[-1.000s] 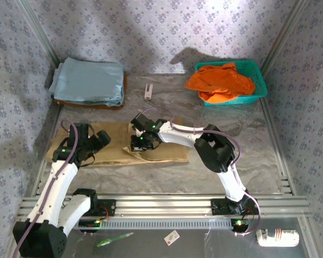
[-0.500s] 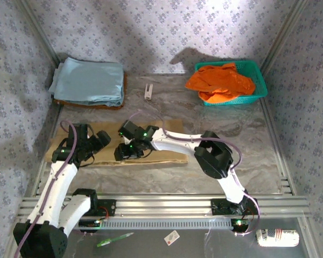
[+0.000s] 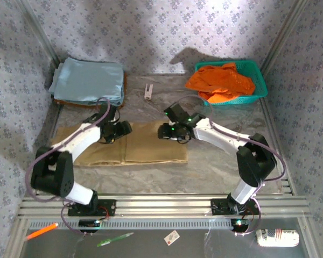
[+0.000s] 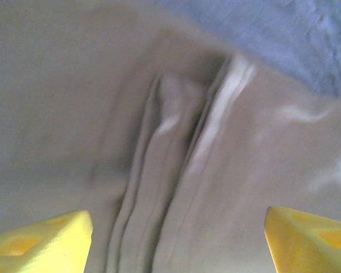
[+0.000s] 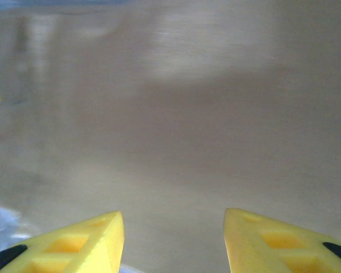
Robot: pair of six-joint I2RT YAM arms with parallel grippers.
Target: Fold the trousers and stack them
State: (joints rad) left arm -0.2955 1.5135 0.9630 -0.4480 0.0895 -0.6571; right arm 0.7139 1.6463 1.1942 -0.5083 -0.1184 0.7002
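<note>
Soft, limp trousers (image 3: 145, 150) lay under the open left end effector (image 3: 125, 129) and open right end effector (image 3: 162, 131); pinching a folded edge would probably suit.

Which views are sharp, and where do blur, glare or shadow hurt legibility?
Top external: sharp, with a bright patch on the back wall and a dark shadow behind the green basket. Left wrist: soft focus, a glare streak along one crease of the trousers. Right wrist: smeared, the fabric's texture lost.

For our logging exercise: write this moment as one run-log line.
trousers: folded, flat on table | left hand: open, over trousers | right hand: open, over trousers
</note>
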